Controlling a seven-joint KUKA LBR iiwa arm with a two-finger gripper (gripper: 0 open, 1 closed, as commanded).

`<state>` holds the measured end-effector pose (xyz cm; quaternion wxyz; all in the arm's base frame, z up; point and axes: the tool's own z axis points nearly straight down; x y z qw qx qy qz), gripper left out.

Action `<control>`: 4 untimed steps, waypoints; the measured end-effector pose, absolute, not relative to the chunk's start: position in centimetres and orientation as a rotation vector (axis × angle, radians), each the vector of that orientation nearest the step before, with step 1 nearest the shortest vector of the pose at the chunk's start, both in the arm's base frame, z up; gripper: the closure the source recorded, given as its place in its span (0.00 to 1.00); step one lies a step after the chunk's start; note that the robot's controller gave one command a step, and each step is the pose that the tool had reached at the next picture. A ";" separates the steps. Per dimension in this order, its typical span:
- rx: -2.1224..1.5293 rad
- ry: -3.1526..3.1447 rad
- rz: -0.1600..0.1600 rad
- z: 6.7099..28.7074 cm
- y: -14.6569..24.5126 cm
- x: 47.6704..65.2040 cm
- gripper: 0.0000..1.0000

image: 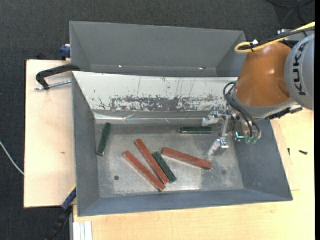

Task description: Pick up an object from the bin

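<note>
A grey metal bin [84,159] seen from above, with six loose sticks on its floor. Directions treat the floor as a clock face, with 12 at the far wall.

There are three red-brown sticks and three dark green sticks. The left red stick [142,170] and the middle red stick [150,159] lie side by side, slanting from the centre down toward 6 o'clock. Their lower ends come together, and it is hard to tell whether one overlaps the other. The middle green stick [165,168] lies against the right side of the middle red stick. The right red stick [185,158] runs from the centre out toward 4 o'clock. The back green stick [196,130] lies flat near the far wall at 1 o'clock. The left green stick [103,139] leans along the left wall at 9 o'clock, well apart from the others.

The single gripper [219,146] is low in the bin at 3 o'clock, just above the outer end of the right red stick, with the back green stick near it on its 10 o'clock side. Whether the gripper is open or closed cannot be told; its metal parts blend with the floor. The arm's orange cover [262,79] hides the wrist above it, and the grey joint beside the cover is cut off at the picture's edge. A small dark spot [116,178] at 7 o'clock is too small to identify.
</note>
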<state>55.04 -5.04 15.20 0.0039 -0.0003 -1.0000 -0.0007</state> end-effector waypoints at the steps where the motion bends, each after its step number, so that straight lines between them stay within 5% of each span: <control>1: 0.001 -3.141 -0.001 15.6 -5.0 55.2 0.00; 2: 0.049 -3.143 -0.001 7.6 -2.0 52.2 1.00; 3: 0.049 -3.143 -0.001 7.6 -2.0 52.2 1.00; 4: 0.068 -3.148 0.000 23.0 -1.9 51.6 1.00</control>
